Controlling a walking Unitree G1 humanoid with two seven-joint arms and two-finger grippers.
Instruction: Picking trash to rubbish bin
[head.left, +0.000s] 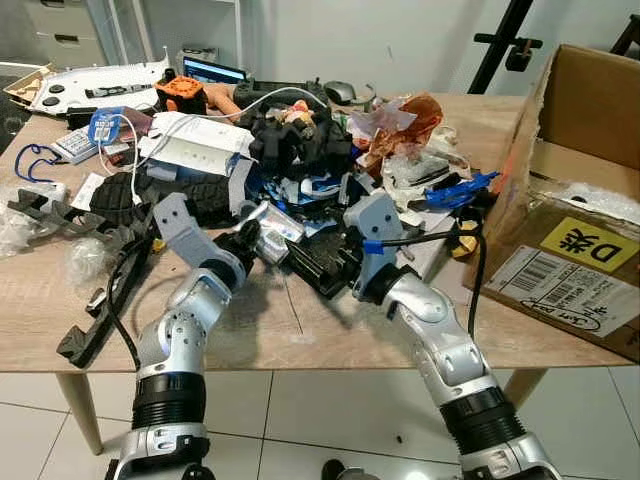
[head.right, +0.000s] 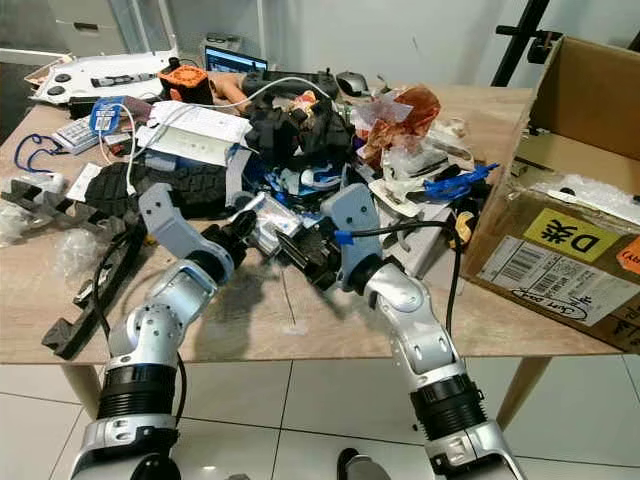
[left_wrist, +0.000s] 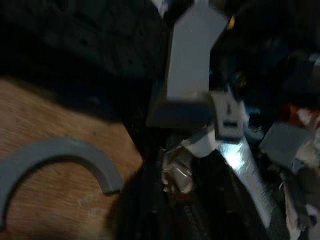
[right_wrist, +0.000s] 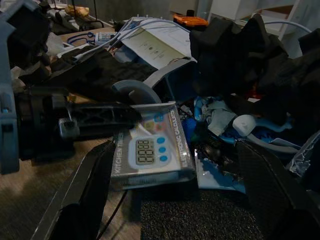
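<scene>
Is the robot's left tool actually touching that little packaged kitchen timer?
Touching. In the right wrist view, the left tool has its black fingers right against the edge of the packaged kitchen timer, with no gap showing.

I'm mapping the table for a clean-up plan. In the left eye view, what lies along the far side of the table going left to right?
White board → orange block → laptop screen → black mouse → crumpled orange-brown wrapper → cardboard box.

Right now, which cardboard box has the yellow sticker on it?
The big cardboard box at the table's right end; its yellow label reads "D". The left-corner tray has none.
</scene>
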